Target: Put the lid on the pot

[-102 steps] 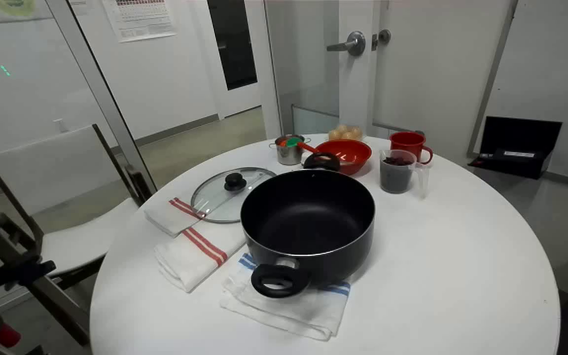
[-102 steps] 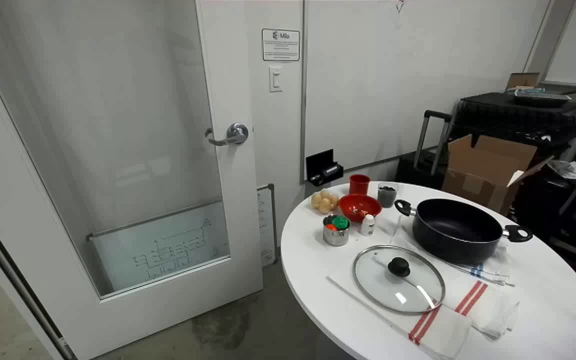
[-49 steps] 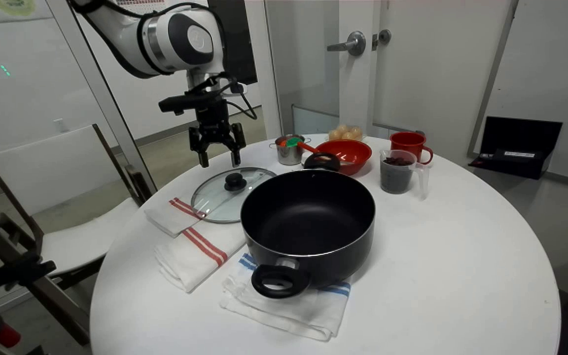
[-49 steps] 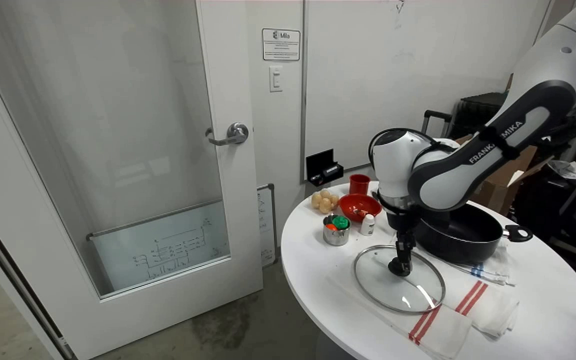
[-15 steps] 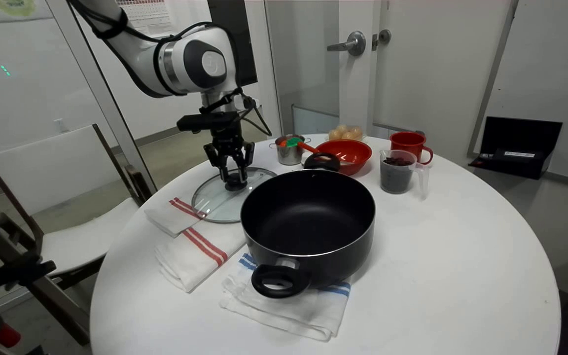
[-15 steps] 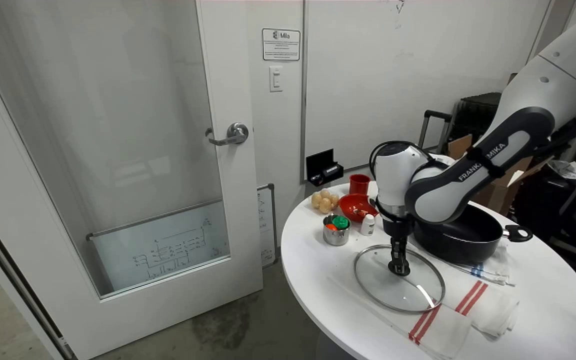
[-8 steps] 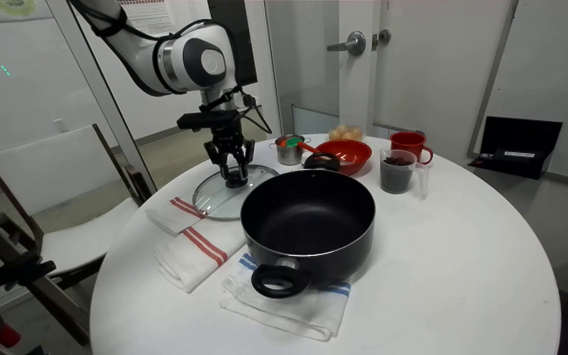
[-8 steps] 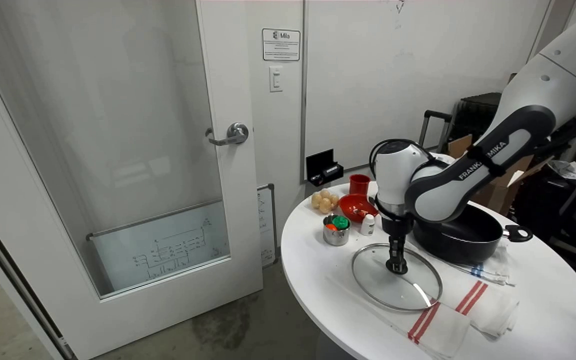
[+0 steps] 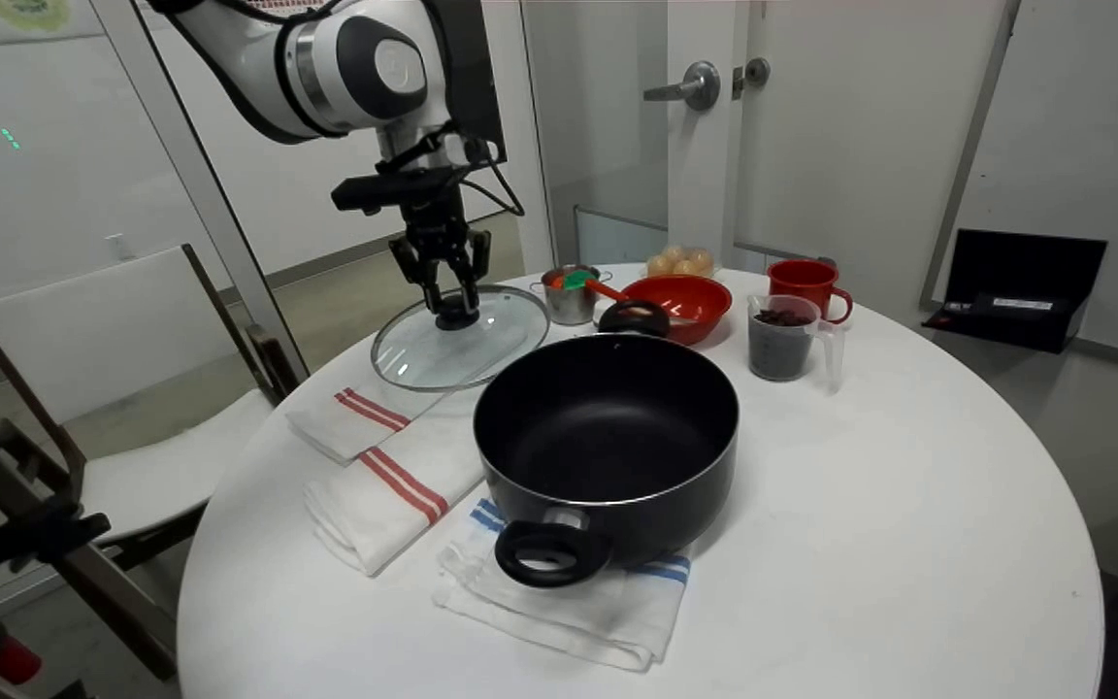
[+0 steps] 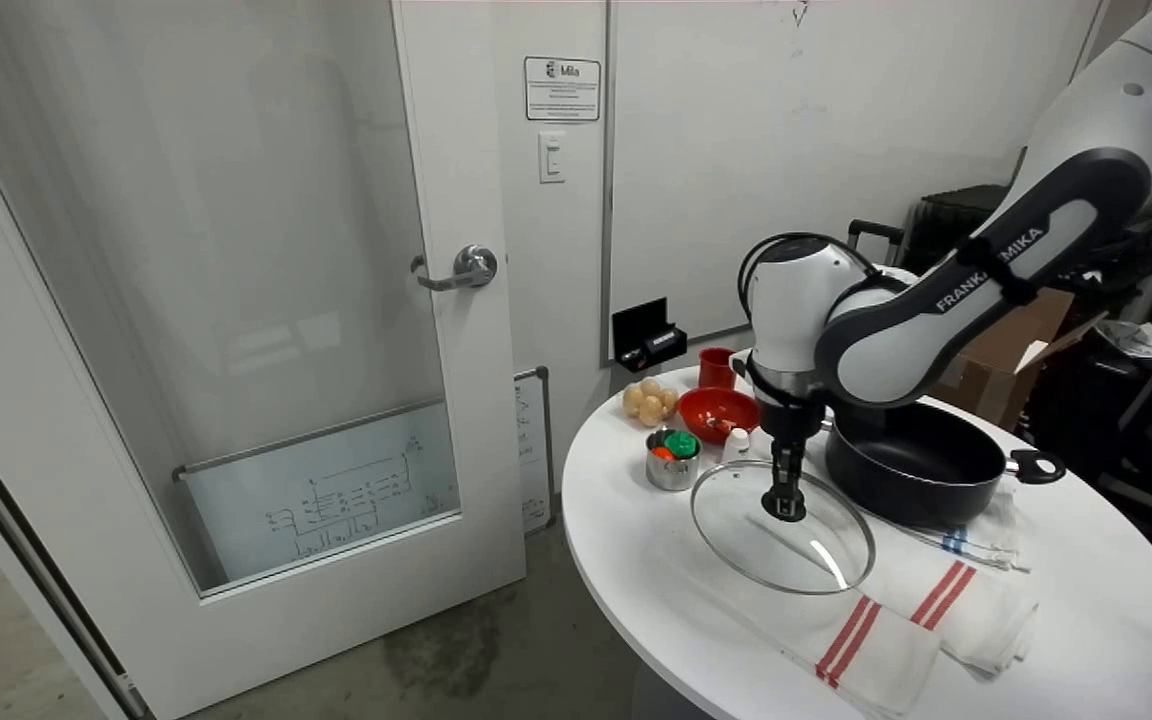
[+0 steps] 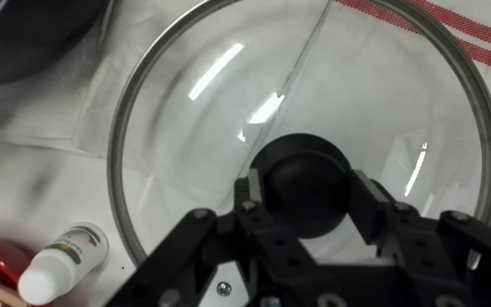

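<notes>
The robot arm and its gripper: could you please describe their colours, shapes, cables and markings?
The arm is white and rounded, with dark panels, a silver ring and black cables. White lettering reads "FRANK" and "MIKA", with a black strap between. The gripper is black and jointed, with two slim fingers and round screw heads.

End effector (image 9: 454,305) downward, fingers (image 11: 367,206) clamped

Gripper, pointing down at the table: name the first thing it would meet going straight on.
The gripper holds the lid by its knob, so the lid would go down with it, likely meeting the red-striped white cloths beneath first; the height is hard to judge.
</notes>
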